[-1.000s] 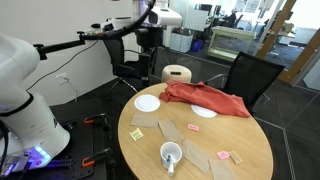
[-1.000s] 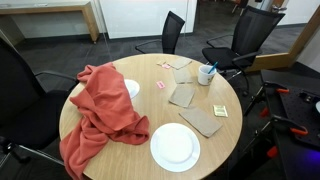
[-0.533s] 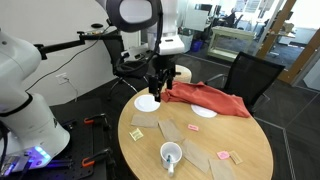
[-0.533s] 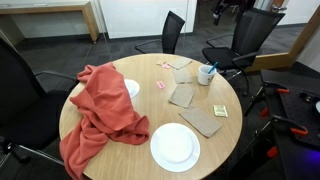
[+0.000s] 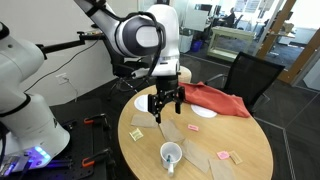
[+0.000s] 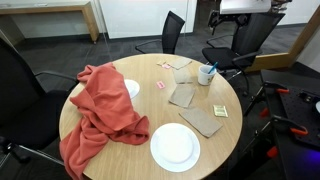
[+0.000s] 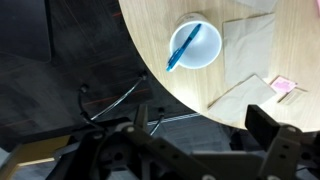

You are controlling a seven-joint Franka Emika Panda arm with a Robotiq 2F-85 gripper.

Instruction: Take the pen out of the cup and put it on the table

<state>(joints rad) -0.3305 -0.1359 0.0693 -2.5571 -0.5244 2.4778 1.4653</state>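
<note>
The cup (image 5: pixel 171 154) is a white mug standing near the front edge of the round wooden table (image 5: pixel 250 140). In the wrist view the cup (image 7: pixel 196 45) holds a thin blue pen (image 7: pixel 184 47) that leans against its rim. The cup also shows in an exterior view (image 6: pixel 206 73), with the pen's tip just above its rim. My gripper (image 5: pixel 165 104) hangs open and empty above the table, behind the cup and apart from it. In the wrist view my gripper (image 7: pixel 203 116) has its fingers spread wide, below the cup in the picture.
A red cloth (image 5: pixel 212 98) lies across the far side of the table. White plates (image 6: pixel 174 147) (image 5: pixel 146 102), brown paper pieces (image 5: pixel 170 128) and small sweetener packets (image 6: pixel 219 110) lie on the top. Black office chairs (image 5: pixel 250 75) stand around the table.
The arm has swung down from high behind the table to well above it. The gripper now hangs over the table near the cup. The cup and pen have not moved.
</note>
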